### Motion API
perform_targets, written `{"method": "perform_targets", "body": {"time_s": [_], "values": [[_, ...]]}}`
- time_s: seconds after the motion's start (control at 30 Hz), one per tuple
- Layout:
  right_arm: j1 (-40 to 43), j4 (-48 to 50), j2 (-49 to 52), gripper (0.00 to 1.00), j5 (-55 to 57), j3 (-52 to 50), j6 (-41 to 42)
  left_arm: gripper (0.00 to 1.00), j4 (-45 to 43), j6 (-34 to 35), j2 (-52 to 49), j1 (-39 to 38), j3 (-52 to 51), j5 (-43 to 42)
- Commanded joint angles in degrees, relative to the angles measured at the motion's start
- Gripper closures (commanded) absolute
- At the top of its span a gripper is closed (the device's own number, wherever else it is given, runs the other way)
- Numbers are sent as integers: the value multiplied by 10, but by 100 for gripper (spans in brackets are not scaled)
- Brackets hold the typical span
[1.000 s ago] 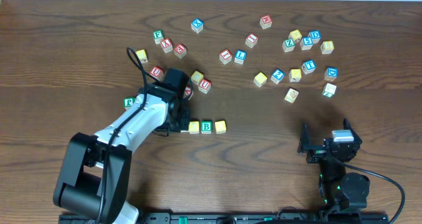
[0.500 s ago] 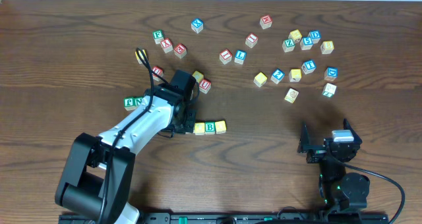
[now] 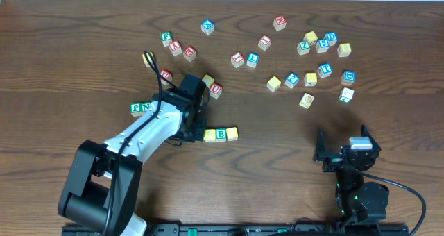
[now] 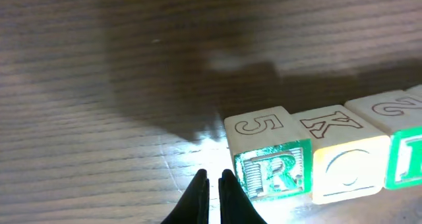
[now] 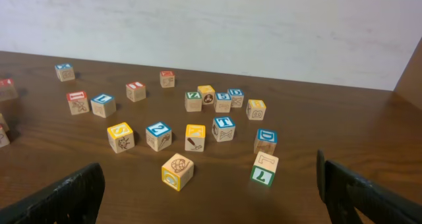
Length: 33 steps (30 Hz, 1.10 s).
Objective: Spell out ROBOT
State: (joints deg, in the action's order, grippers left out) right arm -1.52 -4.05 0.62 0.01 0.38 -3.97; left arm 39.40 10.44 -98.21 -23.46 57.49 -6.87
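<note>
A row of cubes lies on the table. In the left wrist view it starts with the green-faced R cube, then a yellow-faced O cube and the edge of the green B cube. My left gripper is shut on nothing, low over the wood, just left of the R cube. From overhead the left gripper hides the R; the yellow cube, the B cube and a second yellow cube show. The blue T cube sits far right. My right gripper stands open, empty.
A green N cube lies left of my left arm. Red-lettered cubes sit just behind the row. Several loose cubes are spread ahead of the right gripper, the nearest a yellow one and a green 7 cube.
Within the last second my left gripper slid right and the row of cubes shifted slightly right with it. Nothing has moved in the last half second. The right arm stayed still.
</note>
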Motion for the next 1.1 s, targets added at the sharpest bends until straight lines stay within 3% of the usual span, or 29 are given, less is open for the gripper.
{"method": "perform_targets", "body": {"time_s": [0.0, 0.37, 0.5, 0.63, 0.73, 0.87, 1.07], "values": [[3, -3, -2, 1, 5, -1, 5, 93, 2, -19, 3, 0, -4, -17], [3, -2, -2, 1, 5, -1, 5, 93, -2, -19, 3, 0, -4, -3], [3, -3, -2, 1, 5, -1, 5, 93, 11, 102, 4, 1, -2, 149], [3, -3, -2, 1, 5, -1, 5, 93, 25, 187, 16, 16, -2, 183], [3, -2, -2, 1, 5, -1, 5, 93, 50, 218, 29, 26, -2, 160], [3, -3, -2, 1, 5, -1, 5, 92, 69, 131, 32, 10, -2, 21], [3, -2, -2, 1, 5, -1, 5, 93, 83, 91, 33, -47, -3, -35]]}}
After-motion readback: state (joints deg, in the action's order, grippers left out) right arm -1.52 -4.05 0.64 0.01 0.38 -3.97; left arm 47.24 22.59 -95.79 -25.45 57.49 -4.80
